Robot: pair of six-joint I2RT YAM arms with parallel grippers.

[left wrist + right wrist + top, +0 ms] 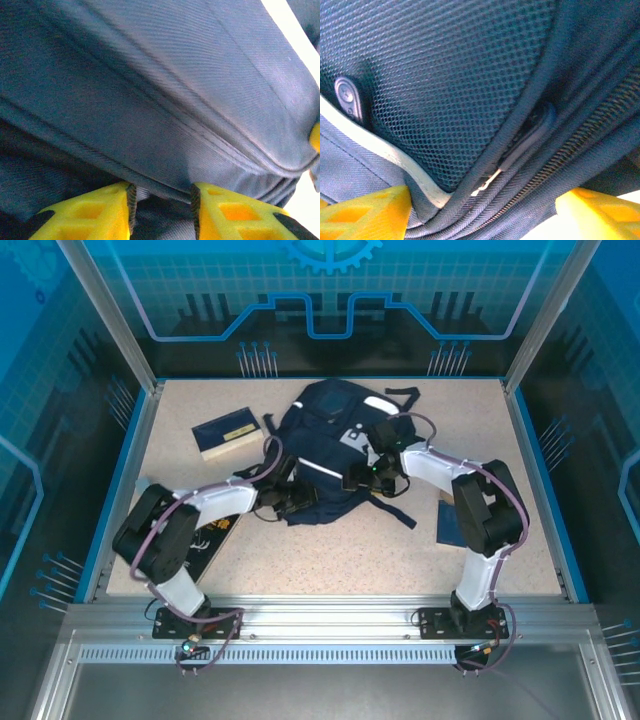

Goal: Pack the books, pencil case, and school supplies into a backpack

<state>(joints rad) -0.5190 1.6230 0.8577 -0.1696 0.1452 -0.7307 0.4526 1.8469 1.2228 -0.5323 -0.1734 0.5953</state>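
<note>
The striped navy backpack lies in the middle of the surface, its far end reaching the back edge, with bare room in front and a book just apart on its left; the left gripper pinches a fold of its fabric, while the right gripper stands spread astride its zipper seam.

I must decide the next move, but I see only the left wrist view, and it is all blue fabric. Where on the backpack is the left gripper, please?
Observer: From above, the left gripper sits at the near left corner of the backpack.
Operator: Where is the right gripper?
Observer: The right gripper is open and straddles a zipper beside a mesh panel.
Operator: Is any book outside?
Observer: Yes, one book lies on the table, to the far left of the backpack.
</note>
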